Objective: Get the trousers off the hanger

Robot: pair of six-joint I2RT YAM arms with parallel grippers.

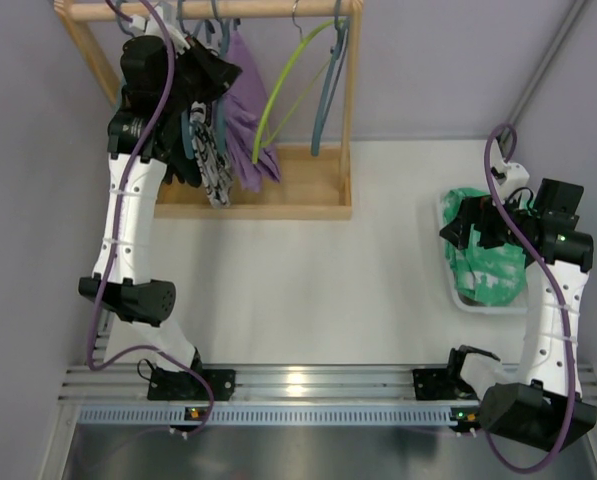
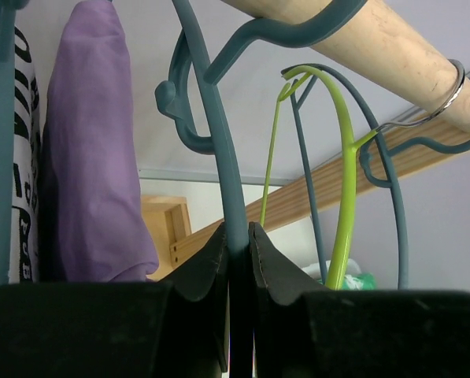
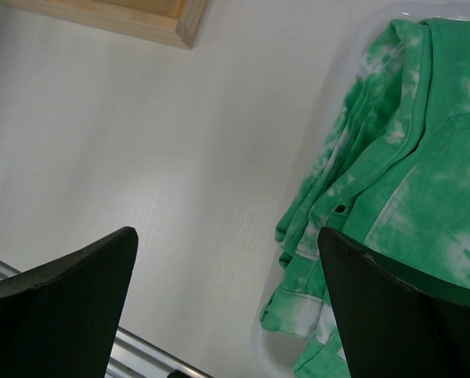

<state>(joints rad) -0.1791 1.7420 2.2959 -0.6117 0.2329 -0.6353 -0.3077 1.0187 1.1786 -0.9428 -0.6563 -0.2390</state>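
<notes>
Aloft, left jaws tight on teal hanger (image 2: 223,157) beside purple trousers (image 2: 93,157).

Matt pale wood, visible grain: rail (image 2: 392,55). On rail: teal hanger (image 2: 221,157), lime hanger (image 2: 346,197), smooth plastic. Below rail: purple trousers (image 2: 93,157), soft matt cloth.

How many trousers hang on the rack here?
2 in plain view on the wooden rack: the purple trousers near its middle, the black-printed white trousers just left of them. The left arm covers that end, so more may be hidden.
</notes>
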